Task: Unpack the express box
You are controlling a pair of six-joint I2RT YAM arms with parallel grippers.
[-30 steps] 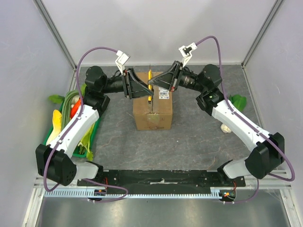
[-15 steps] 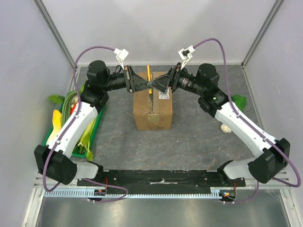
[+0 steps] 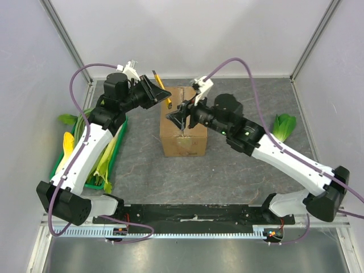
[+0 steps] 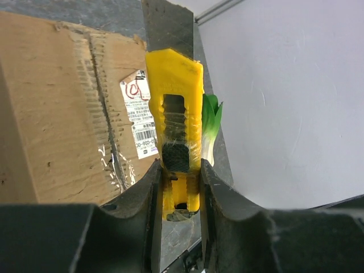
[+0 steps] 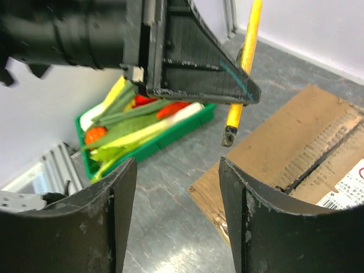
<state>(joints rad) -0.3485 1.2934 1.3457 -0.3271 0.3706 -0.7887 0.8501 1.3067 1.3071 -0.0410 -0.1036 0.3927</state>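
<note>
The express box [image 3: 183,136] is a brown carton standing mid-table with its flaps down and a torn taped seam along the top. Its white label [image 4: 138,114] shows in both wrist views. My left gripper [image 3: 161,98] is shut on a yellow utility knife [image 3: 161,88], held in the air above the box's far left corner. In the left wrist view the knife [image 4: 173,114] sits clamped between the fingers [image 4: 153,187]. My right gripper [image 3: 175,117] hovers open over the box's left top edge [image 5: 307,142], with nothing between its fingers. The knife [image 5: 244,62] hangs just beyond it.
A green tray [image 3: 57,166] of vegetables lies along the left side, also in the right wrist view [image 5: 170,133]. A leafy green [image 3: 284,123] lies on the table at the right. Grey walls close in the back and sides.
The knife passed from my right gripper to my left. The right gripper opened and moved left and nearer over the box. The left arm drew back left with the knife.
</note>
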